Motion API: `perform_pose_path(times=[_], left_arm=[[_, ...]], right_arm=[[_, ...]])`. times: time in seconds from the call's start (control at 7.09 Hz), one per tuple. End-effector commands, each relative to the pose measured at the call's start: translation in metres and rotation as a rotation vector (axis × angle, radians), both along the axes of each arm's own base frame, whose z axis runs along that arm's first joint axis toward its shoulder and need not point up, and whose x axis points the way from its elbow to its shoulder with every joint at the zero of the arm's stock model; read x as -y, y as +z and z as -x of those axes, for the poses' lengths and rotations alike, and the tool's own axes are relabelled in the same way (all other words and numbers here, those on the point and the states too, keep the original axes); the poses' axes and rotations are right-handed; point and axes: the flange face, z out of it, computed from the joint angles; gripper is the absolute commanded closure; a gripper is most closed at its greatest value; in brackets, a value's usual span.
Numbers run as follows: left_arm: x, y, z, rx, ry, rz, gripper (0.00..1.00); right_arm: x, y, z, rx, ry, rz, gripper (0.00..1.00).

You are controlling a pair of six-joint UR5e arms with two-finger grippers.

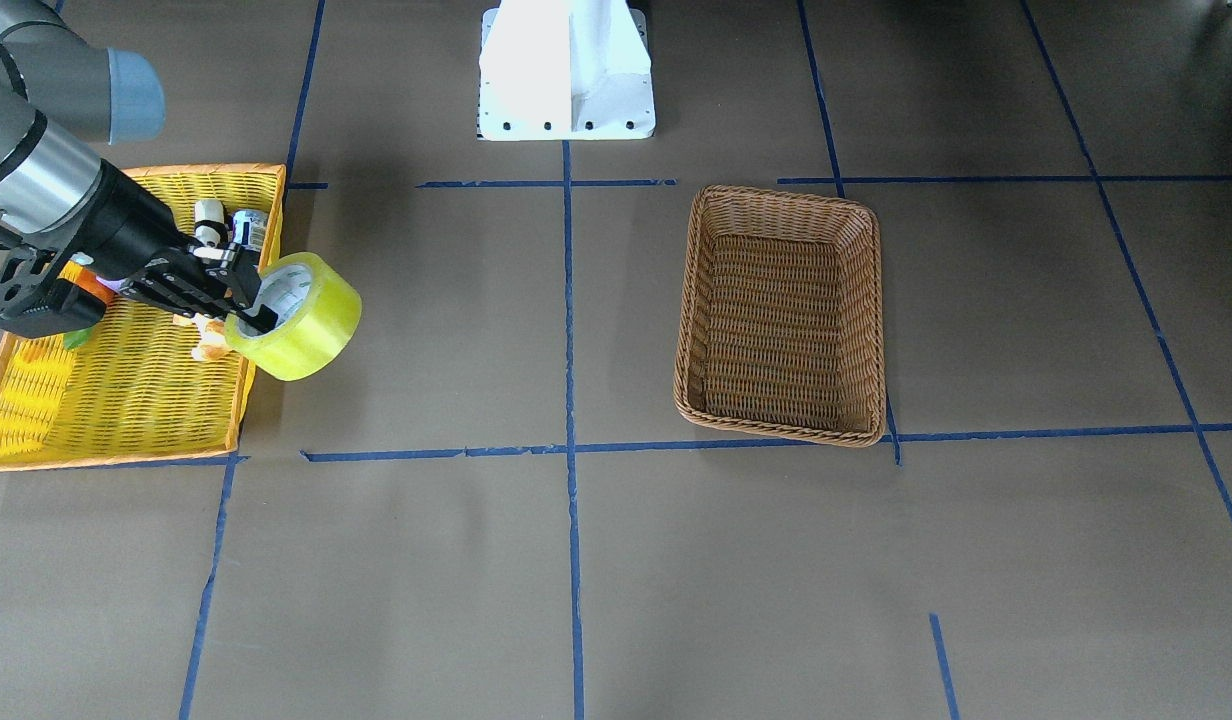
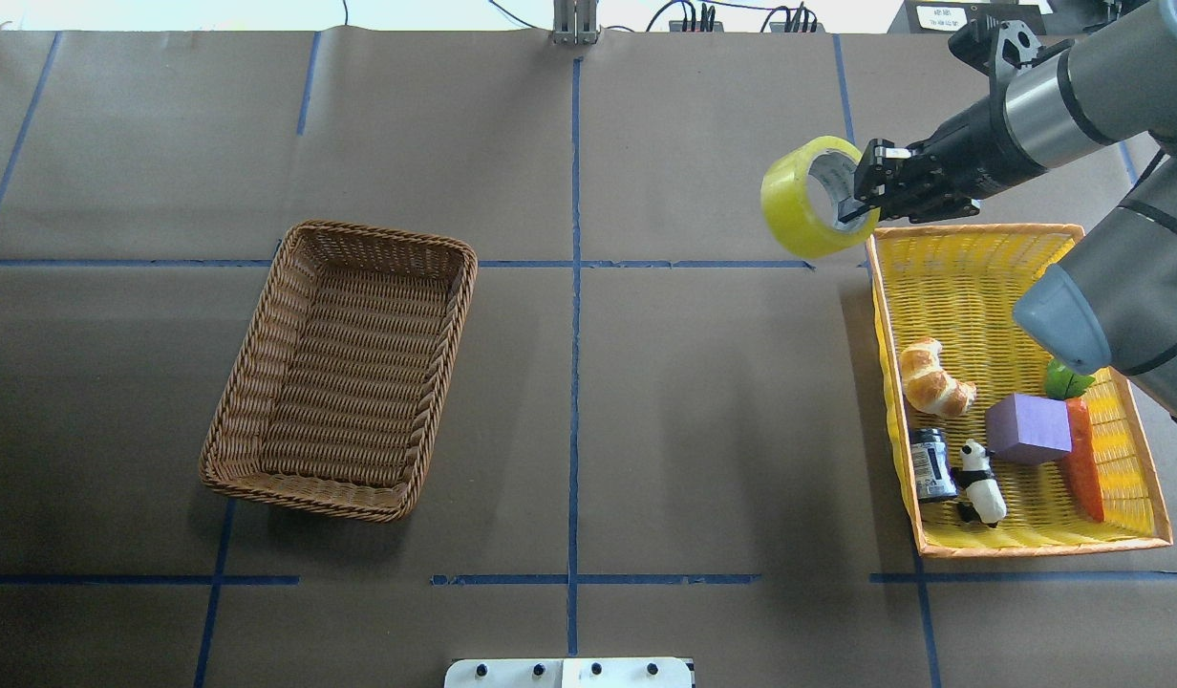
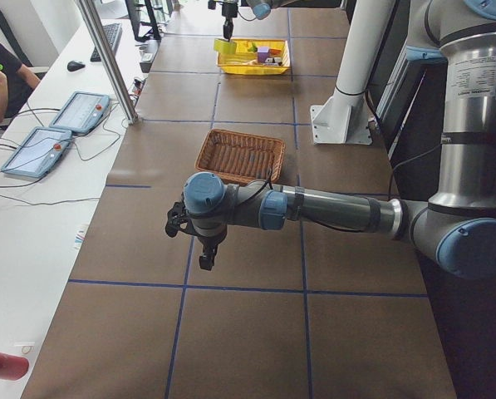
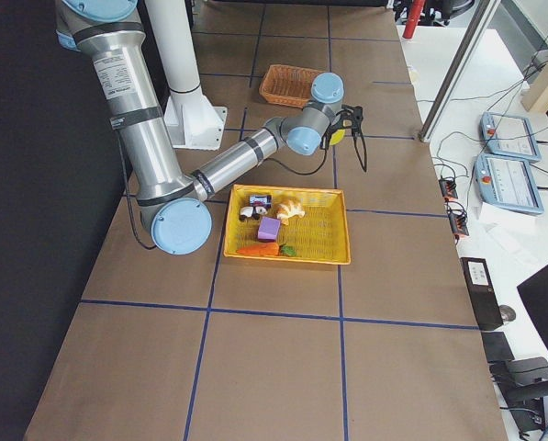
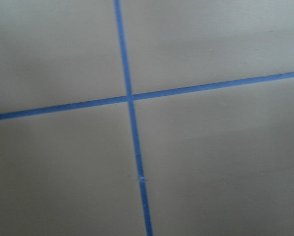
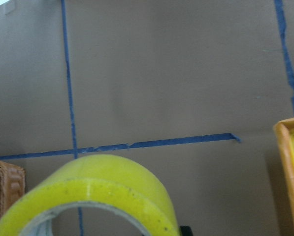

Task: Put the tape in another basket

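The tape (image 2: 806, 199) is a yellow-green roll with a grey-white core, held in the air by my right gripper (image 2: 858, 196). The gripper is shut on the roll's wall, with one finger inside the core. The roll hangs over the table just off the yellow basket's far corner. It also shows in the front view (image 1: 306, 318) and fills the bottom of the right wrist view (image 6: 97, 191). The brown wicker basket (image 2: 254, 363) sits empty on the table's other half. My left gripper (image 3: 206, 256) hovers over bare table, in front of the brown basket (image 3: 214, 160). I cannot tell whether it is open or shut.
The yellow basket with an orange rim (image 2: 932, 263) holds a croissant (image 2: 932, 380), a purple block (image 2: 1028, 428), a carrot (image 2: 1085, 463), a panda figure (image 2: 982, 483) and a small can (image 2: 930, 463). Blue tape lines cross the brown table cover. The robot's white base (image 1: 566, 70) stands at the table's edge.
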Motion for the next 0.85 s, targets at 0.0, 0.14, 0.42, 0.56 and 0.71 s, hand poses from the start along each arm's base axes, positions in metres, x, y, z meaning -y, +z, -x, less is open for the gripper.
perform_pose_path(times=[0.0,0.14,0.42,0.56,0.71], left_arm=[[0.002,-0.053,-0.043,-0.145,-0.051,0.024,0.0],[0.0,-0.074,-0.068,-0.206,-0.092,0.044,0.0],[-0.018,-0.105,-0.141,-0.333,-0.105,0.092,0.0],[-0.023,-0.131,-0.162,-0.398,-0.119,0.113,0.0],[-0.025,-0.155,-0.18,-0.456,-0.135,0.144,0.0]], right_arm=[[-0.026,-0.025,0.018,0.186,0.028,0.055,0.99],[-0.032,-0.032,0.018,0.228,0.03,0.065,1.0],[-0.044,-0.032,0.018,0.304,0.028,0.04,1.0],[-0.047,-0.033,0.018,0.32,0.026,0.046,1.0],[-0.051,-0.037,0.015,0.367,0.042,0.061,0.99]])
